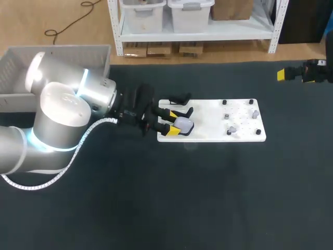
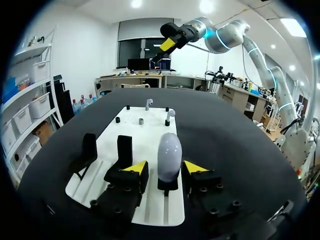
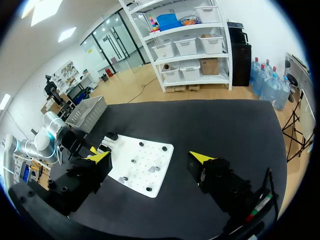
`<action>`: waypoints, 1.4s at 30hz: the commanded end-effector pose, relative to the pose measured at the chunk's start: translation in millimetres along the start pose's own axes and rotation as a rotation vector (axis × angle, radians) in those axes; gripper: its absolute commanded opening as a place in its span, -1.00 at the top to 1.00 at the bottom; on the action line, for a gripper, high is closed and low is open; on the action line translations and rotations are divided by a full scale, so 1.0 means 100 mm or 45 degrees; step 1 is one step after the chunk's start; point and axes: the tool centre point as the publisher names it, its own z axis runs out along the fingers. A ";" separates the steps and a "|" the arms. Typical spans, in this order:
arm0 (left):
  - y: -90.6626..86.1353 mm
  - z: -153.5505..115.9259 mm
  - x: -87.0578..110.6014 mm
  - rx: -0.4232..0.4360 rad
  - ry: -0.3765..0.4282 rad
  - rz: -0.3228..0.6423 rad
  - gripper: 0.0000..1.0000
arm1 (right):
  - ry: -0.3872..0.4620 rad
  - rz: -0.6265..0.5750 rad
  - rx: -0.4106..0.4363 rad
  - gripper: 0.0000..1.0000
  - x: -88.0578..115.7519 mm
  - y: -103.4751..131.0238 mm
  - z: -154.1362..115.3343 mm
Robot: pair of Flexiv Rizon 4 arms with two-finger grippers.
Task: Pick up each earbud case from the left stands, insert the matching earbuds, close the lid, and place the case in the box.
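Note:
A pale oval earbud case (image 2: pixel 169 152) stands upright on a black stand at the near end of the white board (image 2: pixel 135 135). My left gripper (image 2: pixel 165 168) straddles it with a yellow tip on each side. A thin gap shows by the left finger, so it stands open around the case. From above, the case (image 1: pixel 185 124) lies just past the left gripper (image 1: pixel 174 122). Two empty black stands (image 2: pixel 89 150) sit beside it. Small earbuds (image 1: pixel 255 113) sit on pegs at the board's right end. My right gripper (image 3: pixel 151 157) hangs wide open and empty, high above the far right.
A grey mesh box (image 1: pixel 21 62) stands at the back left, behind my left arm. The white board (image 1: pixel 213 133) lies mid-table on the dark cloth. Black pegs (image 1: pixel 224 102) dot the board's right half. My right gripper (image 1: pixel 283 74) is at the back right edge.

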 end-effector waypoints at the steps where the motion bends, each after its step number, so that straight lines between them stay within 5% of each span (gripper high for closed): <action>1: 0.00 0.01 0.01 -0.008 -0.010 0.002 0.14 | 0.001 -0.001 -0.002 -1.00 0.00 0.00 0.00; 19: -0.02 0.05 -0.01 -0.002 -0.016 0.031 0.40 | 0.001 -0.001 -0.002 -1.00 0.00 0.00 0.00; 30: -0.05 0.04 -0.04 -0.013 -0.028 0.042 1.00 | 0.001 -0.001 -0.002 -1.00 0.00 0.00 0.00; 42: -0.14 -0.28 -0.30 -0.038 -0.154 0.066 1.00 | 0.001 -0.001 -0.002 -1.00 0.00 0.00 0.00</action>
